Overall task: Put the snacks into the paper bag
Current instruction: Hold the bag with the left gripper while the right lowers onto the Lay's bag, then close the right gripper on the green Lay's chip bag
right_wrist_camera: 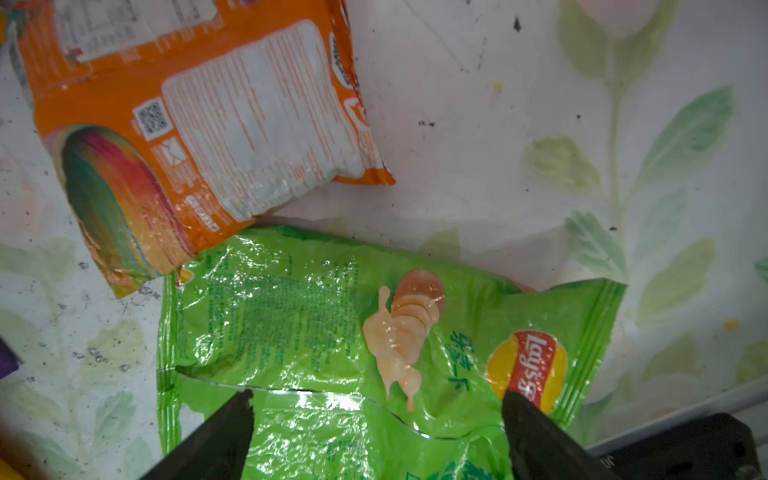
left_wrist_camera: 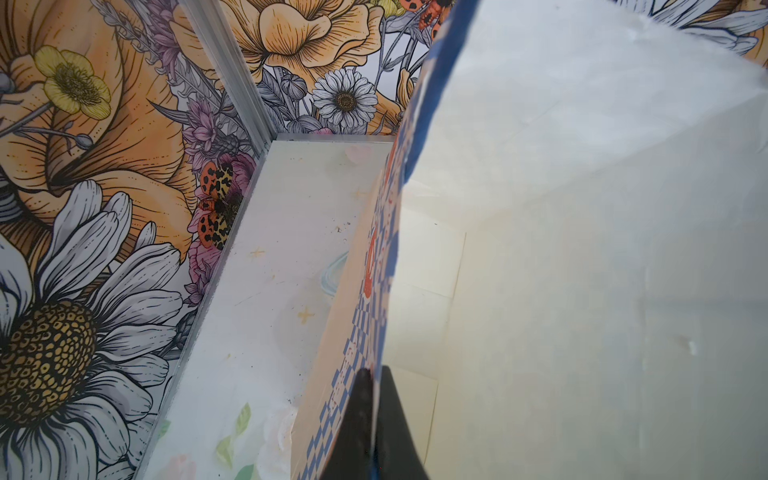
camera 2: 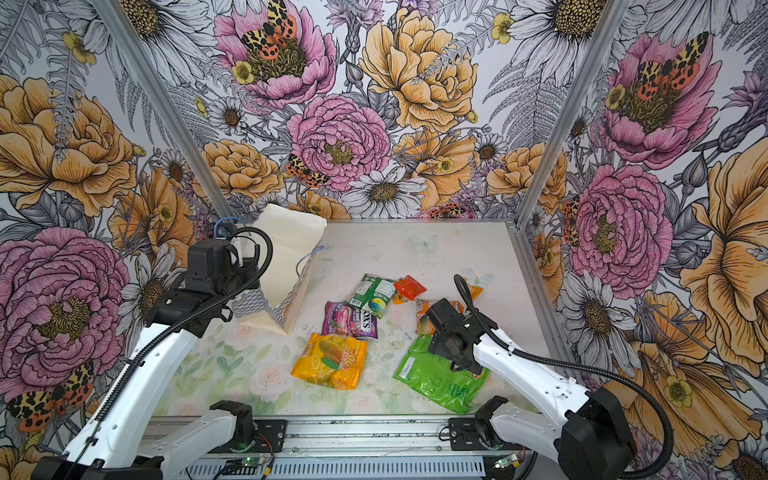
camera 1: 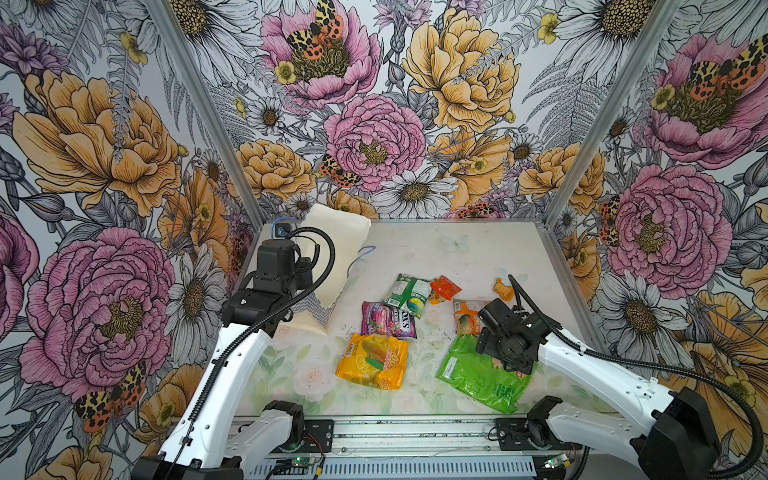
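The paper bag (camera 1: 332, 249) lies tilted at the back left, its mouth facing the snacks. My left gripper (left_wrist_camera: 376, 415) is shut on its checkered side wall (left_wrist_camera: 357, 332), one finger inside and one outside. My right gripper (right_wrist_camera: 376, 399) hangs open just above the large green bag (right_wrist_camera: 311, 332) at the front right (camera 1: 482, 374), with a fingertip over each side of it. The orange-white pack (right_wrist_camera: 187, 124) touches the green bag's corner. A yellow-orange bag (camera 1: 372, 359), a purple-pink pack (camera 1: 386, 322), a green-white pack (camera 1: 407, 293) and a red sachet (camera 1: 444, 286) lie mid-table.
A small orange sachet (camera 1: 503, 289) lies near the right wall. Flowered walls close in the back and both sides of the table. A metal rail (camera 1: 415, 432) with both arm bases runs along the front edge. The bag's blue cord handle (camera 1: 363, 253) dangles at its mouth.
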